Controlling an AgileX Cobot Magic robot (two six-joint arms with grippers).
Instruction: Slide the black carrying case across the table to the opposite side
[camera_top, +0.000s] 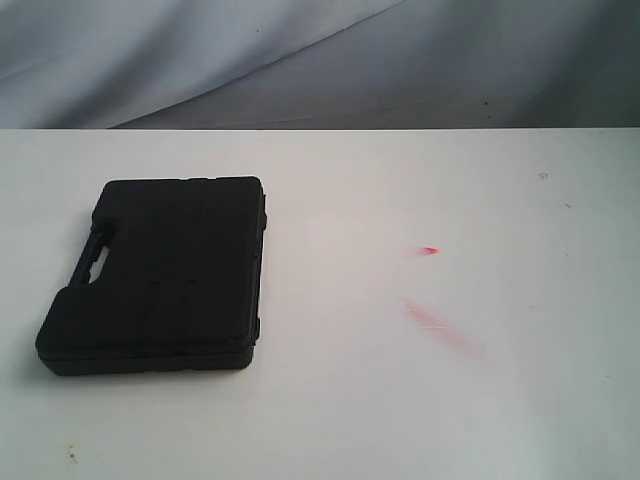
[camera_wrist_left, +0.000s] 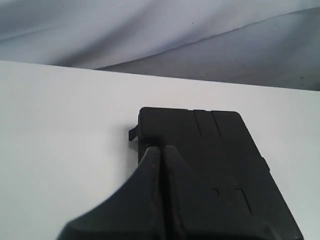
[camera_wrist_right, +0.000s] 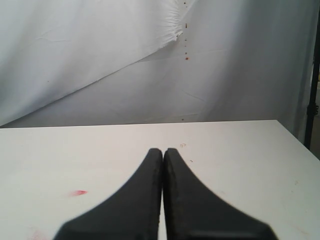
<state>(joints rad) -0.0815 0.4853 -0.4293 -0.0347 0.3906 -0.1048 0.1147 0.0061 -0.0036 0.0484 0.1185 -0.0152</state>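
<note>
The black carrying case lies flat on the left part of the white table, its handle slot facing left. Neither arm shows in the exterior view. In the left wrist view the case fills the space beyond my left gripper, whose fingers are shut together with nothing between them, tips in front of the case's left side; whether they touch it I cannot tell. My right gripper is shut and empty above bare table, away from the case.
Red smears and a small red spot mark the tabletop right of centre. A grey-white cloth backdrop hangs behind the far table edge. A dark stand rises past the table's side.
</note>
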